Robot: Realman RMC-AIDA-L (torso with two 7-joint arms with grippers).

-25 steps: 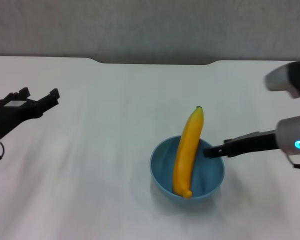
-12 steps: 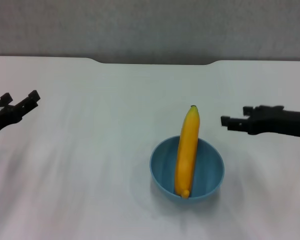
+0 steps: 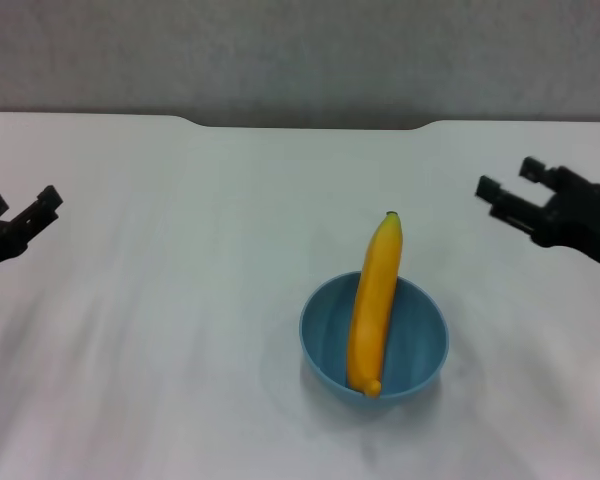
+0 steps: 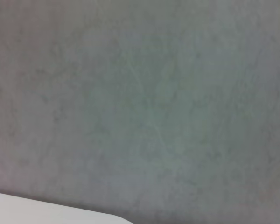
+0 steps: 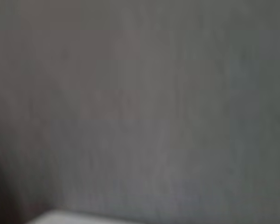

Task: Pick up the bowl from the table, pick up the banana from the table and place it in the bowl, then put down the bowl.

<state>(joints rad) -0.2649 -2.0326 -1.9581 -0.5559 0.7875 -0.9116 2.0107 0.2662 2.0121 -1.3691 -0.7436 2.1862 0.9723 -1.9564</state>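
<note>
The light-blue bowl [image 3: 374,345] stands on the white table [image 3: 180,300], right of centre and near the front. The yellow banana [image 3: 373,300] lies in it, its lower end at the bowl's near wall and its dark-tipped end sticking out over the far rim. My right gripper [image 3: 508,182] is open and empty, up at the right, apart from the bowl. My left gripper [image 3: 20,205] is open and empty at the far left edge. Both wrist views show only grey wall and a sliver of table.
The table's far edge has a shallow notch [image 3: 310,125] in the middle, with a grey wall behind it. A strip of white table edge [image 4: 46,212] shows in the left wrist view.
My right gripper has moved clear of the bowl's rim and drawn back up and to the right. My left gripper has moved back toward the left edge. The bowl and banana have stayed put.
</note>
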